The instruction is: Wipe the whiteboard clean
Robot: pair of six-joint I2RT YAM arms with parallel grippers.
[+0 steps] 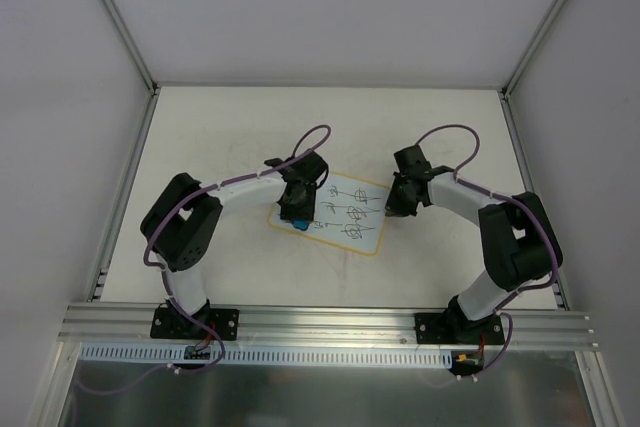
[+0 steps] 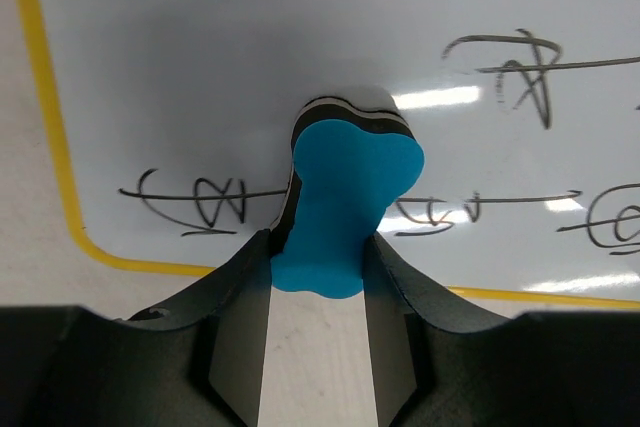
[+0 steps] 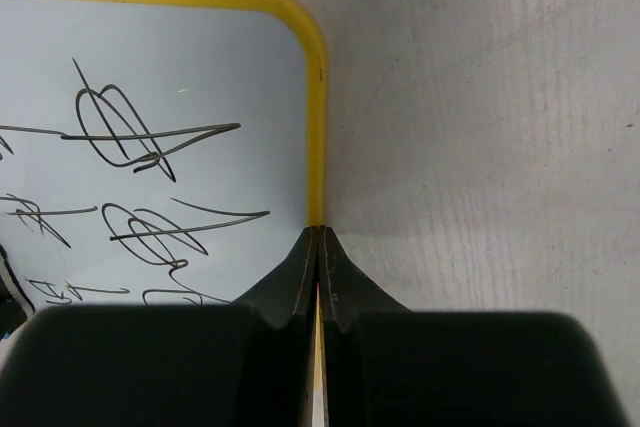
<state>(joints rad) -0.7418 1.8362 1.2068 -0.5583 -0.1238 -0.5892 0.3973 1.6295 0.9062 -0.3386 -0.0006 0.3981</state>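
The whiteboard (image 1: 358, 209) lies flat on the table between the arms, white with a yellow rim and rows of dark scribbles. My left gripper (image 1: 298, 209) is over its left part, shut on a blue eraser (image 1: 300, 224). In the left wrist view the eraser (image 2: 345, 202) sits between my fingers (image 2: 240, 287), its black felt side against the board (image 2: 200, 47) near the near yellow rim. My right gripper (image 1: 399, 203) is shut, its tips (image 3: 318, 234) on the board's right rim (image 3: 316, 127). Scribbles show on the board (image 3: 180, 47) to their left.
The off-white tabletop (image 1: 220, 147) is enclosed by white walls with metal posts at the back corners. An aluminium rail (image 1: 330, 319) runs along the near edge, with both arm bases bolted to it.
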